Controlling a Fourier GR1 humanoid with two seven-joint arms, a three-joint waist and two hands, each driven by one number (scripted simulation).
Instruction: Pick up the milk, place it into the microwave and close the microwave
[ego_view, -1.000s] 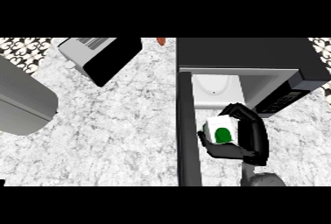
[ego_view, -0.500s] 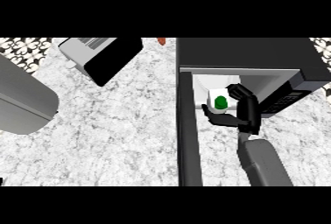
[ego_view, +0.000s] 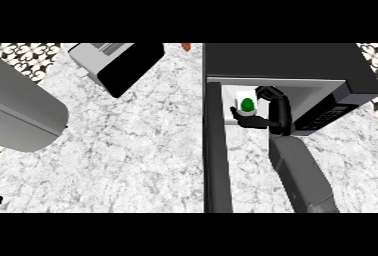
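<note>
At the far left a large grey rounded object (ego_view: 26, 117) lay on the marbled tabletop (ego_view: 140, 150), and behind it a grey and black appliance (ego_view: 114, 62) sat at an angle; neither mattered to our step. We saw nothing of our left hand in this view. Further right, the microwave door (ego_view: 215, 150) stood swung open toward us, edge-on, a dark bar running down from the microwave (ego_view: 288, 62). Just right of that door, our right hand (ego_view: 260, 117) was curled round the milk (ego_view: 244, 101), a white carton with a green mark, fingers wrapped over its far side and thumb under its near side. The carton sat at the mouth of the light cavity, just past the door's hinge end.

We judged the placing step to be under way. To do it well, we needed to carry the carton deeper, keep it upright, and set its base flat on the cavity floor before letting the fingers uncurl. We also had to draw the forearm (ego_view: 299, 175) straight back, clear of the door edge, so the door could swing shut afterwards.
</note>
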